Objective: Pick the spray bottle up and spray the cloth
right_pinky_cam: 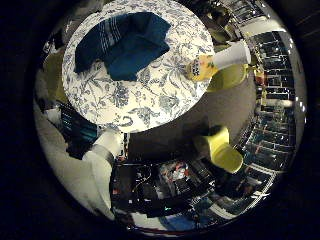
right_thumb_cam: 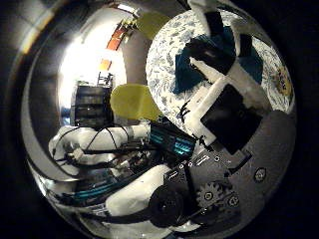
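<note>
A round table [right_pinky_cam: 165,97] with a blue-and-white flowered cover lies well below my palm. A dark blue cloth [right_pinky_cam: 122,42] with pale stripes at one end lies crumpled on it. The spray bottle [right_pinky_cam: 215,64], yellow-bodied with a white top, stands at the table's rim, a short way from the cloth. My right hand [right_thumb_cam: 229,99] hangs high over the table, its white and black fingers [right_thumb_cam: 219,77] stretched out loosely and holding nothing. In the thumb side view the fingers cover part of the cloth.
Yellow chairs stand around the table: one [right_pinky_cam: 222,150] out on the floor, one [right_pinky_cam: 231,77] behind the bottle, another [right_thumb_cam: 132,99] on the far side. Dark shelving [right_pinky_cam: 272,100] lines the room's edge.
</note>
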Action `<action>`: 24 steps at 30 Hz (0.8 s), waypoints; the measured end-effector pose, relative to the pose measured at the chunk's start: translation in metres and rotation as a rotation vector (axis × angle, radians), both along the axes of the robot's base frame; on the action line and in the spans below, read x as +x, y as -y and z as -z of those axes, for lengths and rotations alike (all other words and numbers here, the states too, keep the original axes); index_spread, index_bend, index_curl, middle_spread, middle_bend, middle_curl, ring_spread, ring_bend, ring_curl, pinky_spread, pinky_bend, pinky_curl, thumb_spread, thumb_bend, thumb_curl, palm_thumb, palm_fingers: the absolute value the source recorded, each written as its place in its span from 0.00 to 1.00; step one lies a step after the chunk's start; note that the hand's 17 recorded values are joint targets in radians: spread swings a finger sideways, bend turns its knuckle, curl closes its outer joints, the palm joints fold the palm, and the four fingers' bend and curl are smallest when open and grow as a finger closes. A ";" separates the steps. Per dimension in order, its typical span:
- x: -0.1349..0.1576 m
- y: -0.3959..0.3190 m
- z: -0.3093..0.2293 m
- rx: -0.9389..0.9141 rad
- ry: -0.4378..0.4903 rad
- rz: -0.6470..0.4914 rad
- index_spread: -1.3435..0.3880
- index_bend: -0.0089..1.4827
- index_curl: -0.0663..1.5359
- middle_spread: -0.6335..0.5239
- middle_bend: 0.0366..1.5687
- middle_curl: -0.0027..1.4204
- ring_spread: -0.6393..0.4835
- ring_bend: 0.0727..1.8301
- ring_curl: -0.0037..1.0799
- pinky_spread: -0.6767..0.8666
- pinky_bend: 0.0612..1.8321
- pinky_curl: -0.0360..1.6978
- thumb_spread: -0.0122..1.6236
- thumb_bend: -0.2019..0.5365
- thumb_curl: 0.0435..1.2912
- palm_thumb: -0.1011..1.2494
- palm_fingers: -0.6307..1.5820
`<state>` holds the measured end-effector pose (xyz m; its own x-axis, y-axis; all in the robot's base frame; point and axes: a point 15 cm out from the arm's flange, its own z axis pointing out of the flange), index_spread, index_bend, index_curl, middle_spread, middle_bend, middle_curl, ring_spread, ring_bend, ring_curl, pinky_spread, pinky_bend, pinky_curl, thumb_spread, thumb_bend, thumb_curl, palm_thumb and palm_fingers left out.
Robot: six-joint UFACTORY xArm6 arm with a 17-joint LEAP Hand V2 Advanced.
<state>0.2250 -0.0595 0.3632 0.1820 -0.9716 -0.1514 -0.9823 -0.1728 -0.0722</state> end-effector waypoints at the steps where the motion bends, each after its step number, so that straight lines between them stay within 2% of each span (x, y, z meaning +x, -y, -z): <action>1: 0.001 0.001 -0.001 -0.002 0.003 0.004 0.49 0.14 0.41 0.31 0.46 0.38 0.36 0.47 0.39 0.23 0.42 0.19 0.74 0.25 0.28 0.86 0.69; 7: 0.007 0.028 -0.009 -0.013 0.059 0.100 0.49 0.13 0.41 0.31 0.46 0.38 0.36 0.47 0.39 0.23 0.43 0.17 0.72 0.23 0.26 0.72 0.68; 16: 0.009 0.071 -0.022 0.022 0.156 0.269 0.49 0.13 0.39 0.31 0.49 0.38 0.36 0.48 0.39 0.24 0.47 0.15 0.69 0.23 0.25 0.61 0.68; 21: 0.011 0.098 -0.034 0.089 0.228 0.376 0.51 0.12 0.37 0.31 0.49 0.38 0.38 0.50 0.40 0.25 0.49 0.13 0.70 0.23 0.23 0.54 0.63; 24: 0.012 0.116 -0.043 0.149 0.302 0.444 0.52 0.12 0.36 0.32 0.48 0.38 0.39 0.51 0.41 0.27 0.51 0.13 0.69 0.23 0.23 0.51 0.59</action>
